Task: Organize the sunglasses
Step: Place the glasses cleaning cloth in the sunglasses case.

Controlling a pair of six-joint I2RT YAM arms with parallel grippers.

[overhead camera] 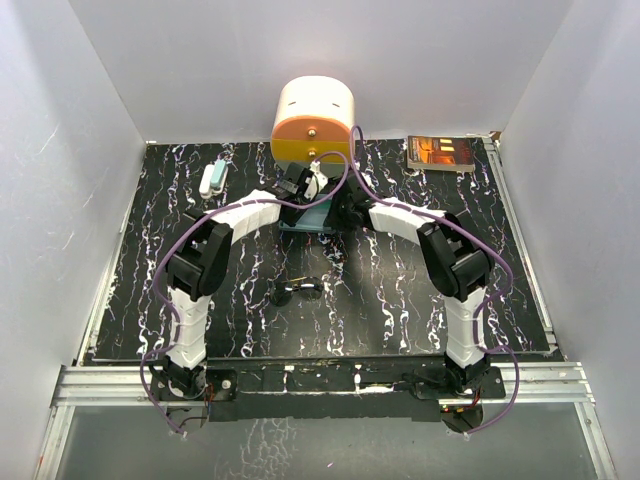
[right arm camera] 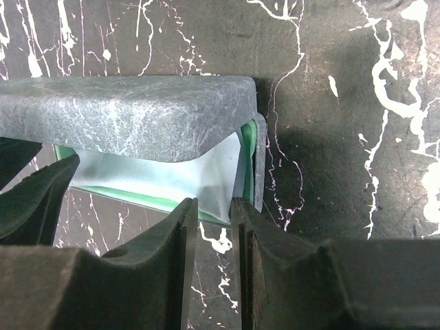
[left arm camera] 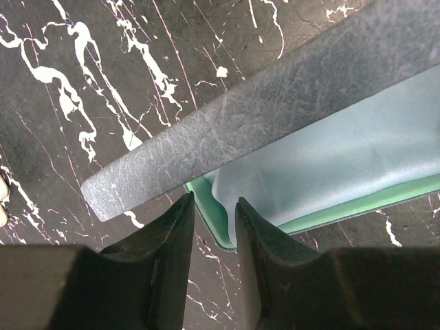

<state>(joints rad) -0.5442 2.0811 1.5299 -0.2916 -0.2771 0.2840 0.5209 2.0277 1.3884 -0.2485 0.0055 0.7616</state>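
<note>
Sunglasses (overhead camera: 300,291) well apart from left tool (left arm camera: 215,203) and right tool (right arm camera: 214,203)

White shell links and black joint housings on the left arm (overhead camera: 195,290) and the right arm (overhead camera: 455,280) alike. Purple cables (overhead camera: 156,285) looped loosely beside each, down to black bases (overhead camera: 185,378) at the near edge. Matte black, blocky fingers (left arm camera: 172,261) on the left end effector (left arm camera: 215,213) and the right end effector (right arm camera: 214,213).

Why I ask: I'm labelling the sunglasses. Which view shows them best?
Top external: the sunglasses lie whole and uncovered on the table, nearer the arm bases than the case. Both wrist views show only the case, the cloth and the table, with no sunglasses.
</note>
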